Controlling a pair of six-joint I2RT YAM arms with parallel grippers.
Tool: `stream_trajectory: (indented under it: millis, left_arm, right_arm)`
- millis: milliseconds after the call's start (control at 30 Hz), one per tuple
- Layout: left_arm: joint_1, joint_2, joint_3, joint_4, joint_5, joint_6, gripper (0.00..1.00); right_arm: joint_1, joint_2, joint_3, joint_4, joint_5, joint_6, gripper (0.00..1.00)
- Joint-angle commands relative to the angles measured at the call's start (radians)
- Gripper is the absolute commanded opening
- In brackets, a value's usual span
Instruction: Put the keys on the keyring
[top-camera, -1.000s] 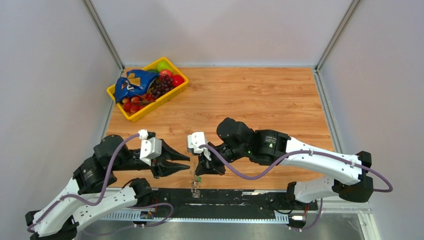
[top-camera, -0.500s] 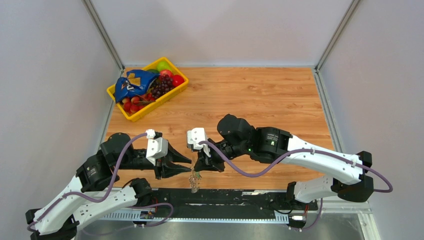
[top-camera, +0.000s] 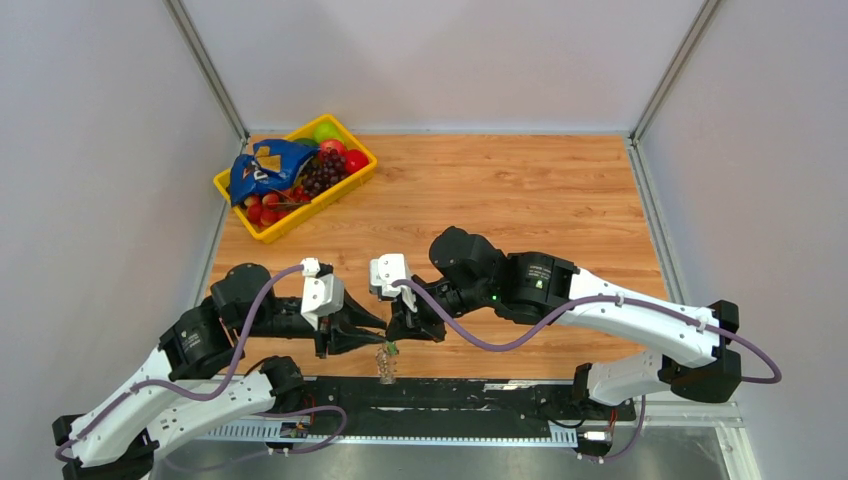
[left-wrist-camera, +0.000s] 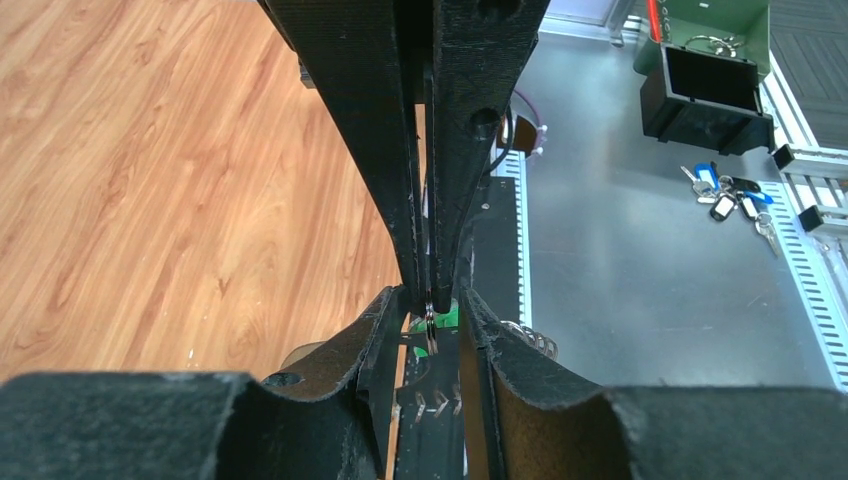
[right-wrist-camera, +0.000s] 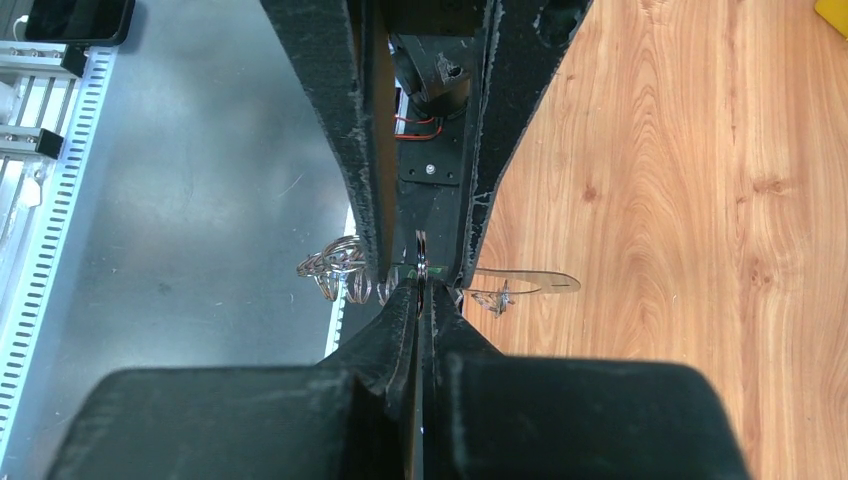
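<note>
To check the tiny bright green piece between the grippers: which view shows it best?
Left wrist view: the green piece shows biggest and clearest there. Top view: only a speck. Right wrist: hardly visible.

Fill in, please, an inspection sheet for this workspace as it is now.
Surface: wooden table; metal ledge at its near edge.
Job's things: keyring hangs between the grippers; green key beside it.
Clutter: yellow basket of fruit, far left corner; key bunch on the ledge.
Grippers: right gripper jaws shut on the keyring; left gripper jaws parted around it, grip unclear.
Cables: purple cable along each arm, no snag seen.
Surroundings: grey walls on three sides; green box past the key bunch.
</note>
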Motion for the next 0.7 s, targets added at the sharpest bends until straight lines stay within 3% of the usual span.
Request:
stream_trajectory:
  millis: [0, 167, 300, 667]
  left_arm:
    - [-0.001, 0.009, -0.007, 0.018, 0.006, 0.023, 0.33]
    - [-0.001, 0.012, -0.011, 0.016, -0.001, 0.026, 0.22]
    - [-0.001, 0.019, -0.008, 0.013, 0.007, 0.033, 0.03]
    - [-0.001, -0.024, -0.025, 0.066, -0.022, 0.042, 0.0]
  right_arm:
    - [-0.007, 0.005, 0.059, 0.046, -0.001, -0.012, 0.0]
    - [-0.007, 0.009, 0.066, 0.047, -0.008, -0.015, 0.0]
    - [-0.007, 0.011, 0.071, 0.048, -0.008, -0.015, 0.0]
    - [-0.008, -0.04, 0.051, 0.095, 0.031, 0.015, 0.0]
